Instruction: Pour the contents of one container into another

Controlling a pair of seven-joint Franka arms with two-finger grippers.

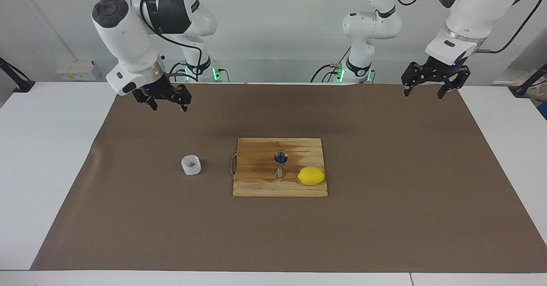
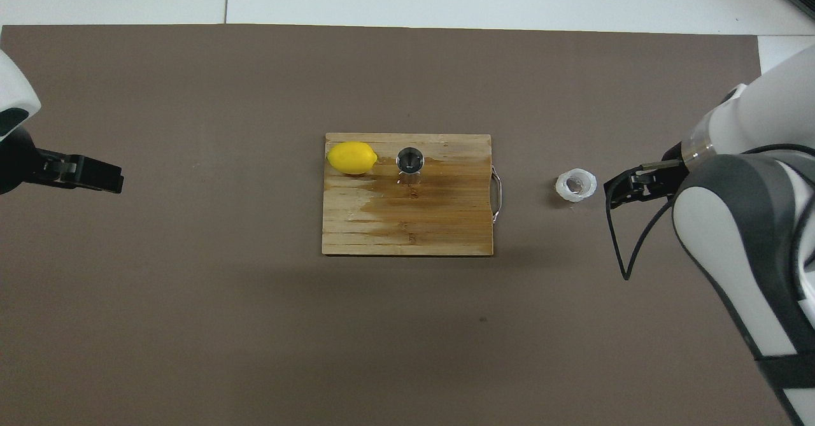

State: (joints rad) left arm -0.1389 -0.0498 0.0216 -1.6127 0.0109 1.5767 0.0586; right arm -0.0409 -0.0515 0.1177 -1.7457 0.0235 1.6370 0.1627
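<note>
In the facing view a small squat cup of cloudy whitish plastic with faceted sides stands on the brown paper mat that covers the white surface, beside the wire-handled end of a rectangular wooden board, toward the right arm's end; a shiny steel hourglass-shaped jigger stands upright on the stained, slatted board, just beside a smooth yellow lemon; the right gripper hangs above the mat, jaws spread and holding nothing; the left gripper waits over the mat's edge, jaws spread too. In the overhead view the cup shows a brownish bit inside; the jigger appears as a dark round mouth; the right gripper appears beside the cup, apart from it.
</note>
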